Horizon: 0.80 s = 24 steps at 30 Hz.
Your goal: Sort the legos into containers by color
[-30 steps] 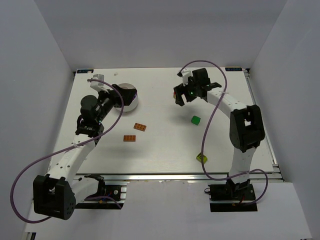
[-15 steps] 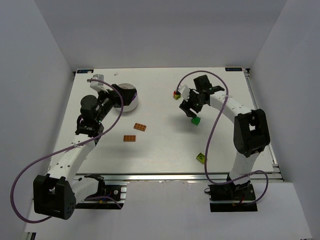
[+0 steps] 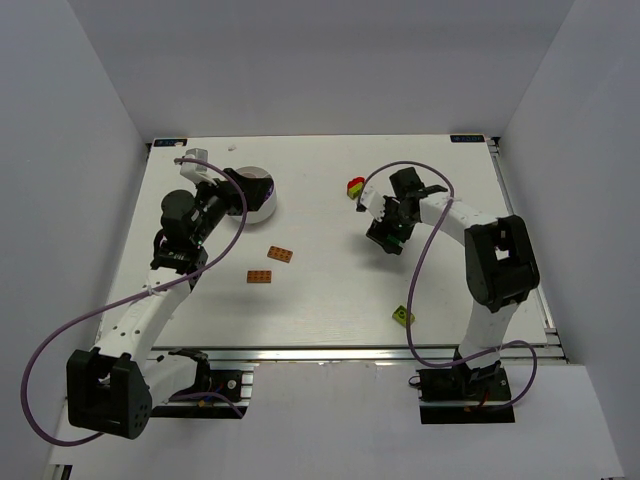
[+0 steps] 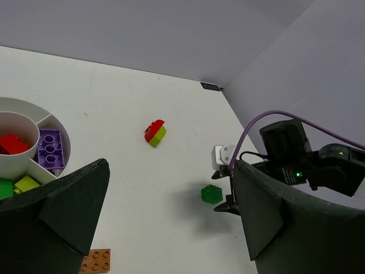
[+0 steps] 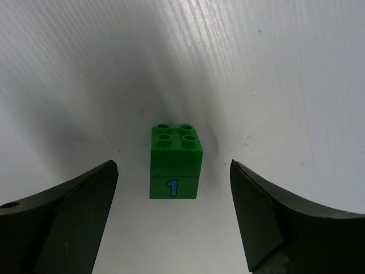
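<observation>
A green cube (image 5: 174, 162) marked "1" stands on the table between the open fingers of my right gripper (image 5: 174, 166), touching neither. From above, the right gripper (image 3: 387, 232) covers most of the cube (image 3: 397, 240). The round white divided dish (image 4: 54, 122) holds red (image 4: 12, 144), purple (image 4: 50, 147), green and lime bricks. My left gripper (image 4: 170, 171) is open and empty, hovering at the dish (image 3: 262, 205). The red-yellow-green piece (image 3: 355, 187) lies far of the right gripper. Two orange plates (image 3: 280, 254) (image 3: 261, 277) and the lime-green block (image 3: 402, 315) lie on the table.
White walls enclose the table on three sides. A purple cable loops from each arm. The table's metal front rail (image 3: 350, 352) runs along the near edge.
My right gripper moved from over the red-yellow-green piece toward the near side and now straddles the green cube. That piece now lies uncovered. The left arm has not moved.
</observation>
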Available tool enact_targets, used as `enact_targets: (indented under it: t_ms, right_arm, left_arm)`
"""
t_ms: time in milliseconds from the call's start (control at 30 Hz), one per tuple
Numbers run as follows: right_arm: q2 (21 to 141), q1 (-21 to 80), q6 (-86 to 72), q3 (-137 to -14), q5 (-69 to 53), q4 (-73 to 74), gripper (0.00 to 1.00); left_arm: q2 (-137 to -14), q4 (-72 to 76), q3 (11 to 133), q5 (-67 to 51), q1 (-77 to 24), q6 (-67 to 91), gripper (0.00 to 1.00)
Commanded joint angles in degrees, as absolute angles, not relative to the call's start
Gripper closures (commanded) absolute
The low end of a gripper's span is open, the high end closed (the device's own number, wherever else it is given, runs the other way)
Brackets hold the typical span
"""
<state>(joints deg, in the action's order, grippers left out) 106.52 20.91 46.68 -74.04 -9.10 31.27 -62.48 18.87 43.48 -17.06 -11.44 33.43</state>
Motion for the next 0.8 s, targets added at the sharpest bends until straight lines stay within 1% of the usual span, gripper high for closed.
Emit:
enact_targets:
  t_ms: [0,167,267,333,467,533,633,667,767]
  right_arm:
    - [104.06,19.69,48.43,-71.99,-9.4,28.66,0.17]
    - [103.8,18.2,49.3,-70.05,-11.33,27.34,0.19]
    - [103.54,17.58,49.83,-68.91,-12.65,25.4,0.22]
    - [103.54,17.32,49.92,-68.38,-13.88,24.35,0.27]
    - [103.71,17.31,50.01,-67.68,-16.17,22.85,0.31]
    - [104.15,17.23,49.84,-67.76,-16.17,22.41,0.34]
    - [104.5,17.31,49.92,-68.03,-16.52,22.59,0.42]
    - [104.5,17.31,50.1,-68.03,-16.7,23.11,0.47]
    - [104.33,17.23,50.01,-67.85,-16.7,23.73,0.5]
  left_arm:
    - [-62.31,18.98,44.47,-17.58,-11.51,33.05,0.02]
    - [-62.84,19.25,44.56,-18.19,-11.51,33.49,0.02]
    - [-62.93,19.25,44.56,-18.37,-11.51,33.57,0.02]
    - [-63.02,19.16,44.56,-18.37,-11.43,33.57,0.02]
    - [-63.19,19.25,44.65,-18.81,-11.43,33.57,0.02]
    - [-63.28,19.34,44.65,-18.98,-11.51,33.66,0.02]
    - [-63.28,19.51,44.65,-19.42,-11.51,33.84,0.02]
    - [-63.46,19.6,44.65,-19.42,-11.43,33.92,0.02]
    - [-63.72,20.12,44.56,-20.3,-11.51,34.28,0.02]
